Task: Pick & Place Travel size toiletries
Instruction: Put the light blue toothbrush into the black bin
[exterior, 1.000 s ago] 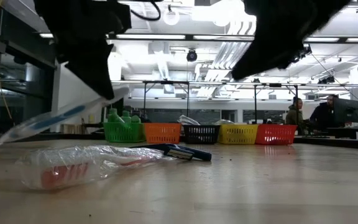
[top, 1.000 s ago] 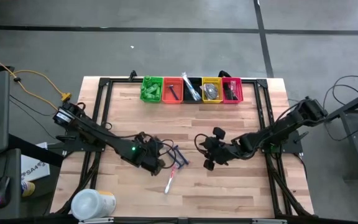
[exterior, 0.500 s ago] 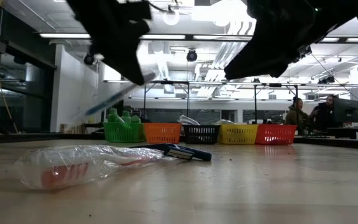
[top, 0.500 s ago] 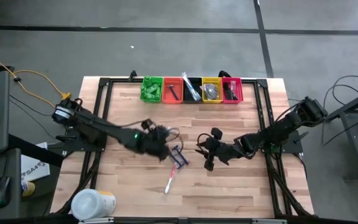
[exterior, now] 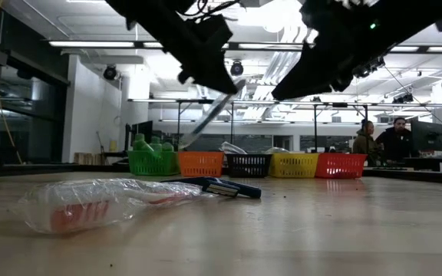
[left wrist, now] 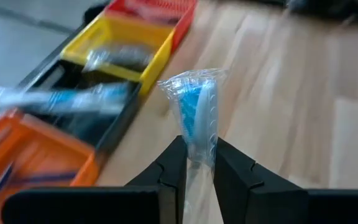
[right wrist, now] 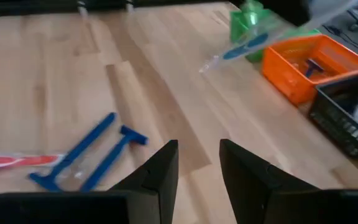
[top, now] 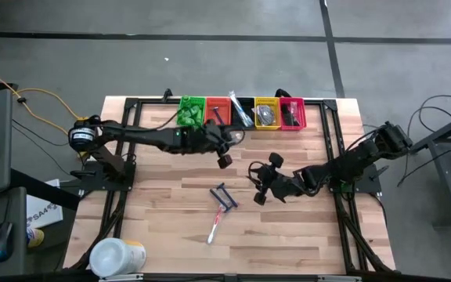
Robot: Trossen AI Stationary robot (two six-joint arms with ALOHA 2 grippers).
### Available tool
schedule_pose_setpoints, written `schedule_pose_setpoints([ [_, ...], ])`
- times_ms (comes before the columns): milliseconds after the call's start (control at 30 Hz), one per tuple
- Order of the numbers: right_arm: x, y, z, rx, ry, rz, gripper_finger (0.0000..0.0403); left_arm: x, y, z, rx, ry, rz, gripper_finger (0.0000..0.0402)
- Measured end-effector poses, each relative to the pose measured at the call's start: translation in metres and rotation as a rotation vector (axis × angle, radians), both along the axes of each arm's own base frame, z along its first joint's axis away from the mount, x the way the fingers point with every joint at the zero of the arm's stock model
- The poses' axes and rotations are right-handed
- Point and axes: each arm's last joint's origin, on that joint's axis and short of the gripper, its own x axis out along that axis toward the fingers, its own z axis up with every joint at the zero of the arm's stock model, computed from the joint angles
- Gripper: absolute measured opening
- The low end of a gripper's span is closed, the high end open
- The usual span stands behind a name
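2 razors (top: 224, 195), 1 held toothbrush (left wrist: 197, 115)

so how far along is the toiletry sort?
Done: the bins at the table's far edge already hold items. In hand: the left gripper is shut on a wrapped toothbrush near them. Left: two blue razors and a red wrapped toothbrush on the table. The right gripper hovers open, empty.
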Motion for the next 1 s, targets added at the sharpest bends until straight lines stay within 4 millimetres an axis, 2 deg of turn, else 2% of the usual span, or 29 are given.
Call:
schedule_pose_setpoints([
  [133, 0.003, -0.016, -0.002, -0.012, 0.016, -0.035, 0.0111, 0.004, 0.011, 0.008, 0.0, -0.085, -0.087, 0.0056],
  [300, 0.002, -0.04, -0.011, -0.036, -0.021, -0.067, 0.0111, 0.006, 0.011, 0.012, 0.021, -0.118, -0.166, 0.0056],
  [467, 0.0, -0.063, -0.016, 0.013, -0.158, 0.091, 0.0111, 0.009, 0.009, 0.016, 0.062, -0.16, -0.25, 0.0056],
  [567, -0.002, -0.076, -0.017, 0.008, -0.188, 0.05, 0.012, 0.01, 0.009, 0.018, 0.08, -0.175, -0.264, 0.0056],
  [667, -0.001, -0.085, -0.017, 0.007, -0.19, 0.052, 0.0145, 0.01, 0.009, 0.019, 0.099, -0.173, -0.273, 0.0056],
  [900, 0.0, -0.1, -0.011, -0.015, -0.235, 0.047, 0.0246, 0.011, 0.009, 0.02, 0.105, -0.187, -0.303, 0.0056],
  [1000, 0.002, -0.104, -0.004, -0.04, -0.303, 0.098, 0.0274, 0.011, 0.008, 0.022, 0.102, -0.212, -0.327, 0.0056],
])
